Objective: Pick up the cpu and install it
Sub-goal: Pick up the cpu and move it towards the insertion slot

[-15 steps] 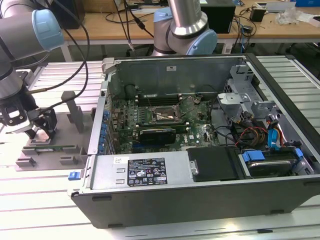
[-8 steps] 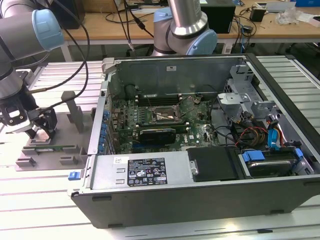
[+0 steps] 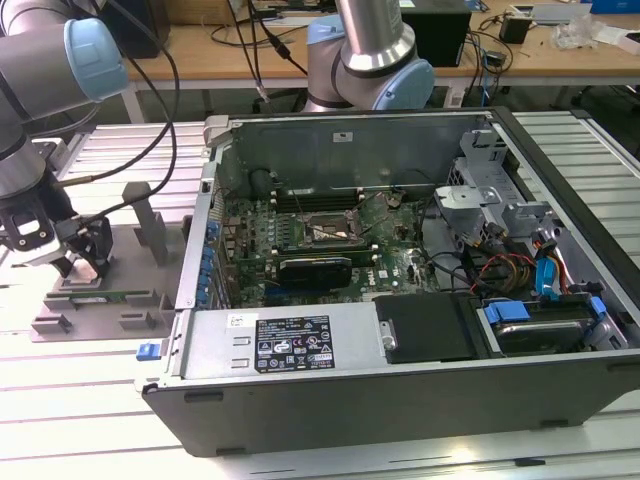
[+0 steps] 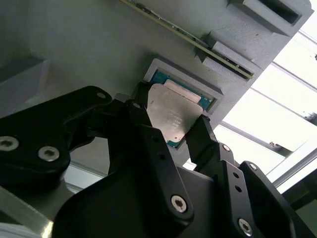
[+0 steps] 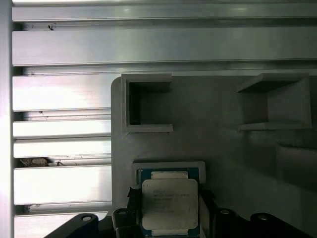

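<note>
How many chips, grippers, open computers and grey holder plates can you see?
cpu: 1
gripper: 1
open computer case: 1
grey holder plate: 1
Total: 4

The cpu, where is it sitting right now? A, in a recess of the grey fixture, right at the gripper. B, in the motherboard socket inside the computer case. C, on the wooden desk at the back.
A: in the first wrist view the cpu lies in the grey fixture's recess, with the gripper right at it.
</note>
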Available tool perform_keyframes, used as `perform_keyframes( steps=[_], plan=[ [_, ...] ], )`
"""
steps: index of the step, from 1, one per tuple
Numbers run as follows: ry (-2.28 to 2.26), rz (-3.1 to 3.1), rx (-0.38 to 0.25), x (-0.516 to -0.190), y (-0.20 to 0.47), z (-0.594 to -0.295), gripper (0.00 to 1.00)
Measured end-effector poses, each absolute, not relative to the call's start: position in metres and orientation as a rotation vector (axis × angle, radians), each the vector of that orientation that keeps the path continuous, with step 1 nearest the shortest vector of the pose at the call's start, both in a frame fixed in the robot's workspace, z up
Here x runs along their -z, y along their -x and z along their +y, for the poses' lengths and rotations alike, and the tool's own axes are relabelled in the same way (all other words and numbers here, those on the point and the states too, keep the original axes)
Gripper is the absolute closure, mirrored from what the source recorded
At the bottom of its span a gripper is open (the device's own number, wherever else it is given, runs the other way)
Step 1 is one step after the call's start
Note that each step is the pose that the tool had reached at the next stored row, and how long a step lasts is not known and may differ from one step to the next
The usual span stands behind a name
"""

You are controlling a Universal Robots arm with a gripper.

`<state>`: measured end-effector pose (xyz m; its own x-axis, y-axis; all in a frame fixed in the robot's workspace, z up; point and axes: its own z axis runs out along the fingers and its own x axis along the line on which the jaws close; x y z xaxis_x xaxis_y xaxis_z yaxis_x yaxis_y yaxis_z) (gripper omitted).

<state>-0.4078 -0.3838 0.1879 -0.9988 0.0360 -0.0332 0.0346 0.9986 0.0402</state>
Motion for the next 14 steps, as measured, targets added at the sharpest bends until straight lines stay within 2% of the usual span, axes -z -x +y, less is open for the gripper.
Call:
perform_keyframes(
  steps=[10, 14],
  plan=[
    [-0.055, 3.107, -0.062, -0.195, 0.407, -0.384, 0.45],
    [-0.055, 3.107, -0.062, -0.213, 0.407, -0.384, 0.45]
  ],
)
